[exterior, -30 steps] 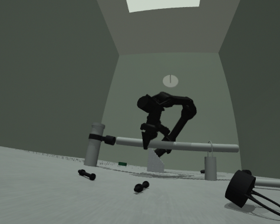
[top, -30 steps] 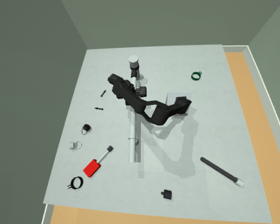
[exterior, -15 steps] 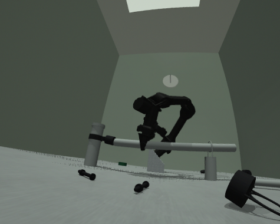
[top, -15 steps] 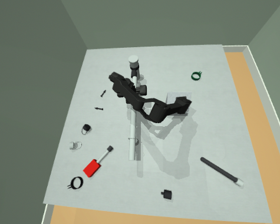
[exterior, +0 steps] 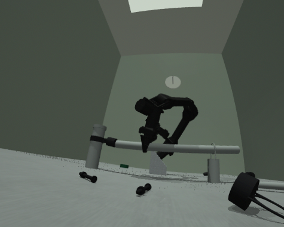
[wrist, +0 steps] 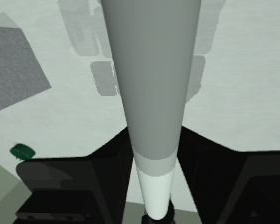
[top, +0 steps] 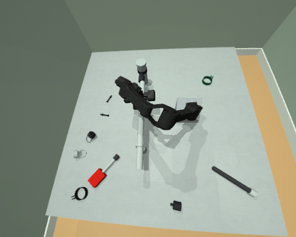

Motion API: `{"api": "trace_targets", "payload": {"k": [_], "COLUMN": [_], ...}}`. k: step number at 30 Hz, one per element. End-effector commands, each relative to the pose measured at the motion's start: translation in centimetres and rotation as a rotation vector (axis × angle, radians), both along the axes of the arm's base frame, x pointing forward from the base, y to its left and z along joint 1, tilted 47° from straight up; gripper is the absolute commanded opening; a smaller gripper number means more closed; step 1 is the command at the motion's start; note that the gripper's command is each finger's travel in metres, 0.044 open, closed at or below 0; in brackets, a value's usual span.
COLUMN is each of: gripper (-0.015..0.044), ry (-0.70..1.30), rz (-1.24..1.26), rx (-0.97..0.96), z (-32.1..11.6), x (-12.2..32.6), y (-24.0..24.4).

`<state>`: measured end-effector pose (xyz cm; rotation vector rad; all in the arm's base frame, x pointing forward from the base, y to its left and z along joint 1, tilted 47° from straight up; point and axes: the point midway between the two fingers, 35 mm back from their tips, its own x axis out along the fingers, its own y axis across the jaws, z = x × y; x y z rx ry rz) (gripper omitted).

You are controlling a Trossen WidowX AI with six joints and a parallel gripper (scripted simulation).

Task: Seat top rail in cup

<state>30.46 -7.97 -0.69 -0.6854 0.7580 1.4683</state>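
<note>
The gripper [exterior: 144,146] [wrist: 152,125] pinches the fence top rail [top: 140,137] [exterior: 199,149] [wrist: 153,65] between its two fingers, one on either side of the pipe. To one side of the gripper, the rail's end meets the mouth of the black rail-end cup [top: 141,77] [exterior: 111,141] [wrist: 156,220]; how deep it sits cannot be told. Beyond that cup, the brace band [top: 142,72] [exterior: 97,138] wraps the big post [exterior: 94,153], just below the post cap [top: 141,62] [exterior: 100,127]. On the gripper's other side, the rail runs through the wire loop cap [top: 144,146] [exterior: 213,147] above a shorter post [exterior: 213,171], its far end sticking out past the loop.
</note>
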Motion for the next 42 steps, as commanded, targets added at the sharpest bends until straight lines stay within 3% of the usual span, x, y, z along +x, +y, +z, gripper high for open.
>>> {"api": "trace_targets", "payload": {"k": [1, 42], "gripper": [0.0, 0.0], "ry": [-0.013, -0.002], "rz": [-0.005, 0.001], "rx": [-0.02, -0.006], "z": [-0.03, 0.02], "x": [0.15, 0.07], "y": [-0.87, -0.27]}}
